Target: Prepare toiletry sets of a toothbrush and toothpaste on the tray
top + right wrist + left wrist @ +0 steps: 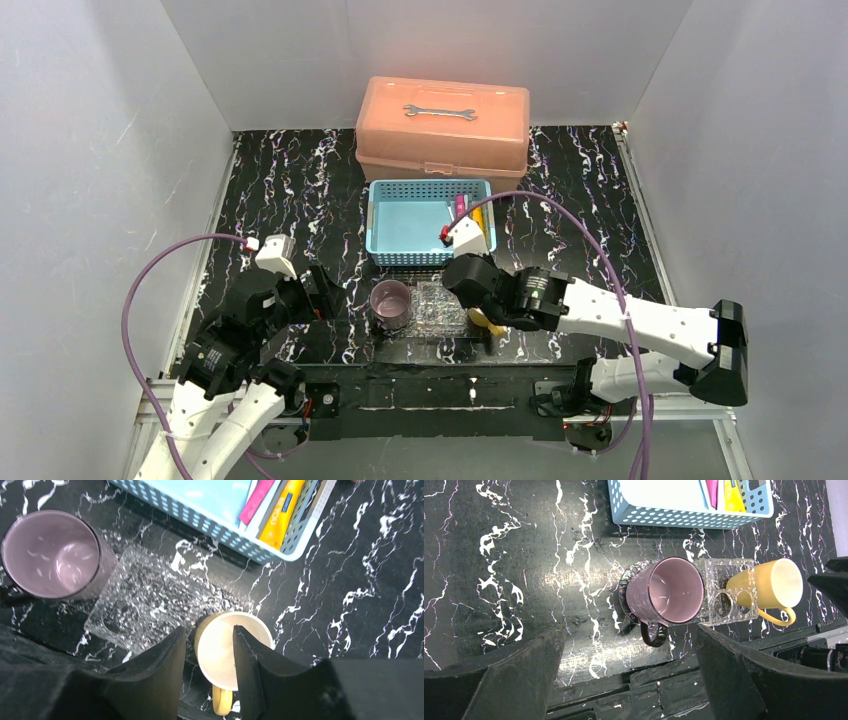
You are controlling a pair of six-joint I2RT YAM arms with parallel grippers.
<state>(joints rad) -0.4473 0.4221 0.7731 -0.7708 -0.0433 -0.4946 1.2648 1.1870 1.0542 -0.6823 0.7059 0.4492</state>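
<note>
1. Fingers [519, 680] of the left gripper [325, 293] stand wide apart and hold nothing. We see it hanging over the black marbled table [290, 190], left of the mugs.
2. A purple mug [50, 555] stands upright at the left end of the tray, touching it.
3. The tray [145, 600], clear and glittery, lies close to the middle of the table's near edge, between the two mugs.
4. Behind it sits a light-blue basket [428, 258]. A salmon toolbox [442, 140] at the far edge carries a wrench [440, 111] on its lid.
5. The toothpaste is in the basket. A magenta tube [255, 502] and a yellow tube [282, 515] lie along its right wall. We cannot tell whether the pale strip [263, 515] between them is a toothbrush.
6. The right gripper [209, 629] hangs over a yellow mug [215, 655] at the tray's right end. Its fingers are parted and grip nothing: one is above the mug's mouth, the other outside its wall on the tray side. The mug's handle points to the near edge. We cannot tell whether its base is on the tray.
</note>
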